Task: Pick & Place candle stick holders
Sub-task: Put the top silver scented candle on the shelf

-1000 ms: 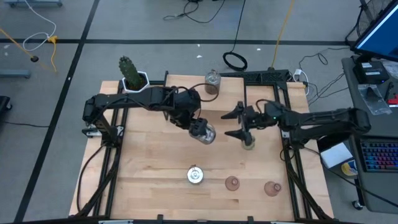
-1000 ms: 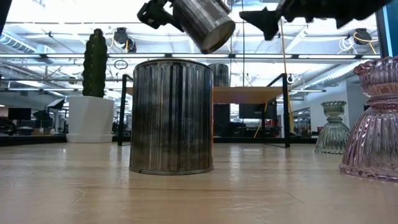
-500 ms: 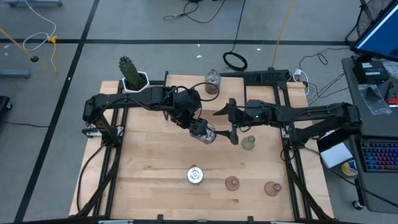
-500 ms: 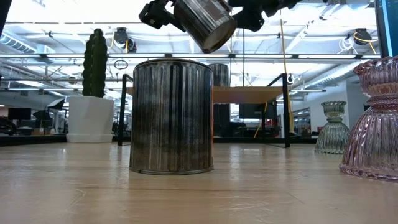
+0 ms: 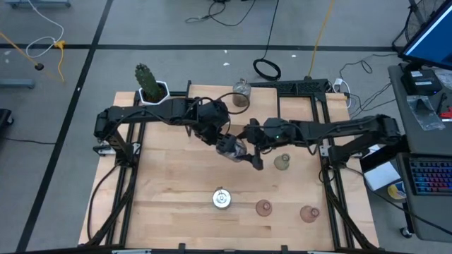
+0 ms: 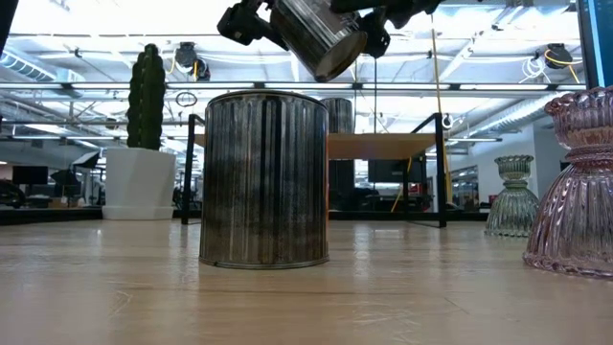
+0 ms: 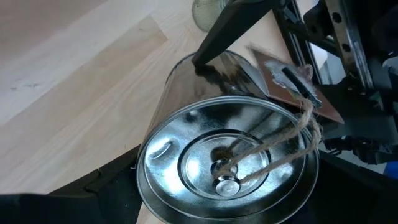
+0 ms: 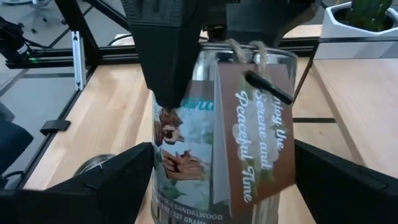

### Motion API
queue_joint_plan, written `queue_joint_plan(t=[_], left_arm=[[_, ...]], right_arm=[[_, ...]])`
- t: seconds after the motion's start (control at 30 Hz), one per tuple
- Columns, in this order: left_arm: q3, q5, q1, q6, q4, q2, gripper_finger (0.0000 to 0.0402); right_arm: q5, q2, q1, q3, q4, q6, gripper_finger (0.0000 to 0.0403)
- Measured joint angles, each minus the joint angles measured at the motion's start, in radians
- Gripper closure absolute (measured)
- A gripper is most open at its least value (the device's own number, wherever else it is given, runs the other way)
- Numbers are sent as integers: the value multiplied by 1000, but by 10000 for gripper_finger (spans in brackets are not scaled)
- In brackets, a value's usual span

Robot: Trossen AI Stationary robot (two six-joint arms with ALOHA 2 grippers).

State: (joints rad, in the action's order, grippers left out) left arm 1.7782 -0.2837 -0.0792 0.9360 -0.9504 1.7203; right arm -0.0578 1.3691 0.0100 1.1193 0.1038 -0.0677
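Candle holders are spread over the wooden surface: one round silvery one near the front edge, two pink ones beside it, a pale green one right of centre, and another round one at the back edge. We hold the third round holder in the air above mid-surface, tilted, pinched in the left tool. This looks like a hand-over in mid-air. The right tool has its fingers spread to either side of the holder, not yet pressed on it. Next we judge it must close squarely on the body, clear of the paper tag, before the left lets go. Both arms reach inward and meet at the centre.
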Motion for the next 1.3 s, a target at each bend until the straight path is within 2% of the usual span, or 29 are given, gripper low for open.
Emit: queue_joint_plan(t=[0.37,0.57,1.03,1.3], left_arm=[[0,10,3,0,-1,-1,46],[0,33,8,0,-9,-1,46],[0,41,26,15,-48,1,46],[0,27,27,8,-74,-1,46]], right_arm=[[2,21,-1,22,-13,-2,50],[48,37,-14,24,-18,-14,49],[45,90,-31,26,-55,-27,48],[8,108,-33,24,-115,-20,48]])
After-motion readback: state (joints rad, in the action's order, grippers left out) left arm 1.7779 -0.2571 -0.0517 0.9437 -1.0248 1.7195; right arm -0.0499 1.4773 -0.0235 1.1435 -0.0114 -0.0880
